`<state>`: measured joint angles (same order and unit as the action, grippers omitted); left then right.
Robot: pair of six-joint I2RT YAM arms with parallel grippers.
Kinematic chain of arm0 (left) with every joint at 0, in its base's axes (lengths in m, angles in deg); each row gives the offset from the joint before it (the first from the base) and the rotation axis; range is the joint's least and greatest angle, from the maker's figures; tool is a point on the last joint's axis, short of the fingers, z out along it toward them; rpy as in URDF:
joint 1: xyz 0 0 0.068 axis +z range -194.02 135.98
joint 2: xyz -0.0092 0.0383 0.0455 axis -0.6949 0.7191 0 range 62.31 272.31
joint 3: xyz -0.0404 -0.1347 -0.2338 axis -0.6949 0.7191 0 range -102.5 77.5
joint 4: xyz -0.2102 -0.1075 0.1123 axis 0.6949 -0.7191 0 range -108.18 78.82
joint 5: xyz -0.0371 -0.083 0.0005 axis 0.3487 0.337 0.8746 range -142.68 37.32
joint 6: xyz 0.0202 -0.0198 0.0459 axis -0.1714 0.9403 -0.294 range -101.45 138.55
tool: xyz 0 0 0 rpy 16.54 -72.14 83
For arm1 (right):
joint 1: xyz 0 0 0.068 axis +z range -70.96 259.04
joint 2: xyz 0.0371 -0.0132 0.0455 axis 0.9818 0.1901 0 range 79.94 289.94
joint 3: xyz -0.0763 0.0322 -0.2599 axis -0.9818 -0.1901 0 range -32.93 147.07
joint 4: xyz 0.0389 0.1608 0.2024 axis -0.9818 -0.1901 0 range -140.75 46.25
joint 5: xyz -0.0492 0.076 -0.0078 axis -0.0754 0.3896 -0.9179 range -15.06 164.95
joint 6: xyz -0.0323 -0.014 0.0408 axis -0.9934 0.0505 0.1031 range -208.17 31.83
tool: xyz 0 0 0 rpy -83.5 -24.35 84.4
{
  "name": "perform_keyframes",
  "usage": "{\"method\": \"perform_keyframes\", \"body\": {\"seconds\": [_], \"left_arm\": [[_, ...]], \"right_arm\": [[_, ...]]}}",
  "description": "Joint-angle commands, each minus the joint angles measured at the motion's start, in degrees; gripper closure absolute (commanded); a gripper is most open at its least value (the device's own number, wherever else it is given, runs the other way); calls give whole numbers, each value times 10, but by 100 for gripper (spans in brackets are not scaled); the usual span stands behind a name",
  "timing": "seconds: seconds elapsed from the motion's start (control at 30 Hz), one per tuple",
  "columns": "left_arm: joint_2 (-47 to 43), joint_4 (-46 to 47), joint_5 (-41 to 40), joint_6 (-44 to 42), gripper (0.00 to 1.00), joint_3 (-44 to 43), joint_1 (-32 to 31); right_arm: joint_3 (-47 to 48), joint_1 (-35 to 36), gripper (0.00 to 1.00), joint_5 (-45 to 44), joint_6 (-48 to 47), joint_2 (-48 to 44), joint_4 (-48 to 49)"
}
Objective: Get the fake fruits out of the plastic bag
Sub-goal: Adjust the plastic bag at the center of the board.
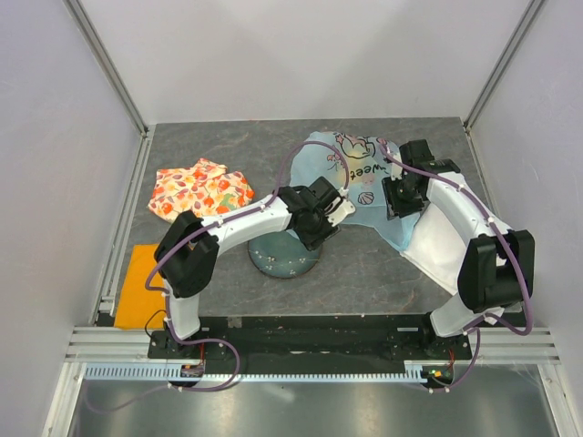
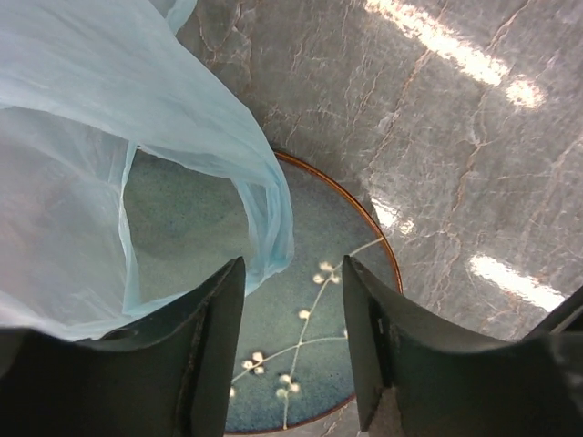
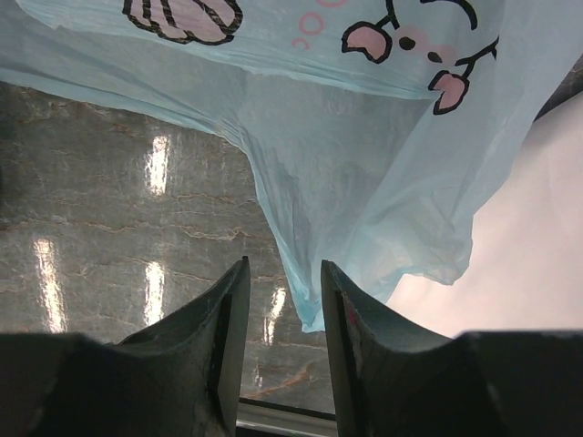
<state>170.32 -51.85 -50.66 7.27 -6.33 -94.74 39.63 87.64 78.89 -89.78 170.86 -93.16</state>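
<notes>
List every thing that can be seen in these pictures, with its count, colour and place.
thin translucent plastic bag: one, light blue with cartoon prints, far centre-right of the table.
dark round plate: one, blue-green with white flower sprigs, near centre, below the left arm.
crumpled floral cloth: one, orange, red and cream, far left.
plain cloth: one, white, right side, partly under the bag.
flat sheet: one, orange, near left edge.
stone-patterned table: one, grey.
fake fruits: none seen lying loose.
left hand: one, black, open, above the plate beside the bag's edge.
right hand: one, black, open, at the bag's hanging corner.
</notes>
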Motion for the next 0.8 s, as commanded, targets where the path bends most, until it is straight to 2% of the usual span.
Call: {"method": "perform_keyframes", "body": {"seconds": [0.0, 0.07, 0.1, 0.13, 0.2, 0.27, 0.33, 0.37, 0.4, 0.57, 0.7, 0.77], "left_arm": [[12, -4, -12, -16, 50, -15, -1], [13, -3, -11, -17, 60, -17, -1], [13, -5, -16, -19, 69, -21, -1], [15, -4, -18, -19, 83, -24, -1], [15, -6, -31, -28, 98, -34, -1], [11, -11, -33, -36, 98, -48, 0], [9, -40, -38, -45, 98, -92, 2], [13, -58, -36, -45, 98, -119, 11], [16, -90, -33, -40, 98, -176, 19], [-1, -100, 17, -17, 98, -287, 102], [-2, -86, 100, 28, 99, -359, 164], [3, -74, 142, 48, 98, -380, 186]], "right_arm": [[0, 0, 55, 18, 13, -17, 1], [0, 0, 55, 19, 15, -19, 5], [0, 0, 55, 19, 15, -20, 6], [0, -1, 55, 18, 15, -21, 6], [2, -1, 55, 15, 13, -26, 7], [11, 0, 56, 12, 6, -29, 7], [28, -1, 77, 12, -10, -30, 3], [36, -1, 90, 10, -21, -29, 1], [46, 0, 100, 3, -37, -23, -2], [136, -1, 100, -4, -66, 2, -10], [188, 14, 99, 92, -76, 24, -16], [190, 36, 95, 108, -100, 28, -8]]}}
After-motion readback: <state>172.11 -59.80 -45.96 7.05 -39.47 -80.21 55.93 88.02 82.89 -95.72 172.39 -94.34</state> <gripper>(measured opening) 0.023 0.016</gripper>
